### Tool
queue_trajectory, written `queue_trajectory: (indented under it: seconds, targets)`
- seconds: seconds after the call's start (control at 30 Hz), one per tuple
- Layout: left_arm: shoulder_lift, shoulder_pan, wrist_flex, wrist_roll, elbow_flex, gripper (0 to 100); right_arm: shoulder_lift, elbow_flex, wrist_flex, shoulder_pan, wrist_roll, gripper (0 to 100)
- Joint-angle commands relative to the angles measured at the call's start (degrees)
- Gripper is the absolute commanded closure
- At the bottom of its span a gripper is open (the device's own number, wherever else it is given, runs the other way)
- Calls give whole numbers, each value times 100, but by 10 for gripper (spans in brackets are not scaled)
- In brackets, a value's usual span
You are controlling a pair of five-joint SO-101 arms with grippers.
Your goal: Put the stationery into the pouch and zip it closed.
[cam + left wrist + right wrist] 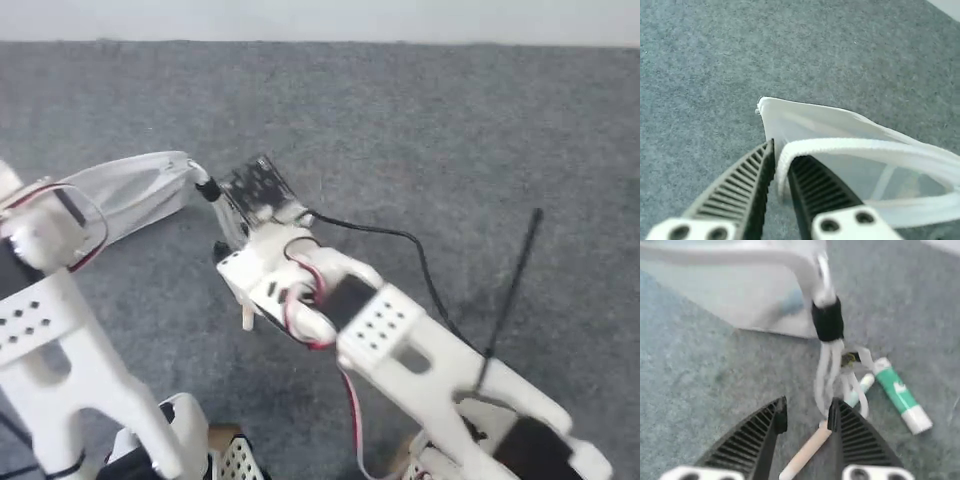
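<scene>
Left fingers (737, 192) pinch pouch (830, 125), glue stick (900, 395) outside

Grey carpet (480, 130); white wall (320, 18)

Soft, even light falls from above across the grey carpet (450, 120). Shadows are faint and soft-edged. The white pouch (840, 130) looks bright, without harsh glare.

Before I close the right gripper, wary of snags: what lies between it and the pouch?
Right wrist view: the zipper pull's black tab and white cords lie between the right gripper and the pouch.
</scene>
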Motion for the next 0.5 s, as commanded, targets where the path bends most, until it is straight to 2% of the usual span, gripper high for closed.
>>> queue_trajectory:
  seconds: [0.0,0.2,0.47]
  targets:
    - [-308,-202,-246,114,-57,989,567,-862,365,-22,-290,861]
    - [-308,-501,-290,123,-48,989,1631,-1670,716,215,-571,861]
    - [-308,-536,-290,123,-48,989,2721,-2725,1297,514,-791,862]
